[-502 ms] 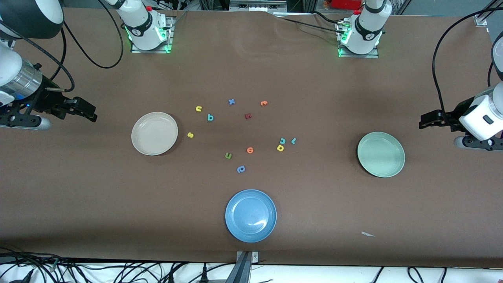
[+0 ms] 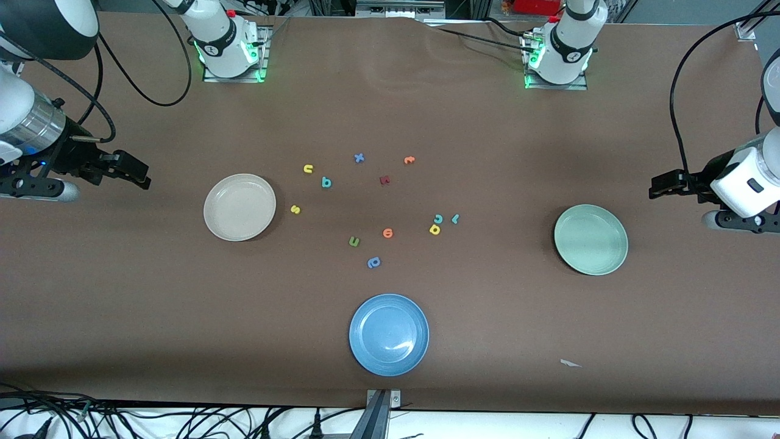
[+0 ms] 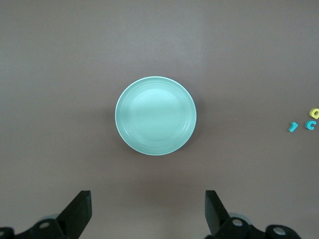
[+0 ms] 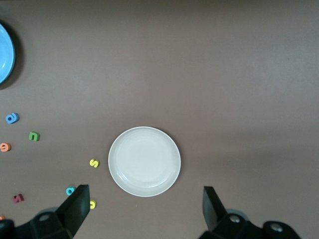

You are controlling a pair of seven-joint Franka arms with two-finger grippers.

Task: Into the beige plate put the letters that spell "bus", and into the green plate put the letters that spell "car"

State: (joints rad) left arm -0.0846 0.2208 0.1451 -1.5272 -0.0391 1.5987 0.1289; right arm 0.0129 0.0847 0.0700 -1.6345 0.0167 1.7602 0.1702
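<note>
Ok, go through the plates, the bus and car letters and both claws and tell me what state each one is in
beige plate: empty
green plate: empty
blue plate: empty
yellow u: loose on table
teal b: loose on table
yellow s: loose on table
teal c: loose on table
yellow a: loose on table
teal r: loose on table
left claw: open, holding nothing
right claw: open, holding nothing

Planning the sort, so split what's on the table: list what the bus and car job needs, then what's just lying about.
Job: teal b, yellow u, yellow s, beige plate; teal c, yellow a, teal r, green plate.

Lying about: blue plate, green u-shaped letter, orange round letter, blue round letter, blue x.
</note>
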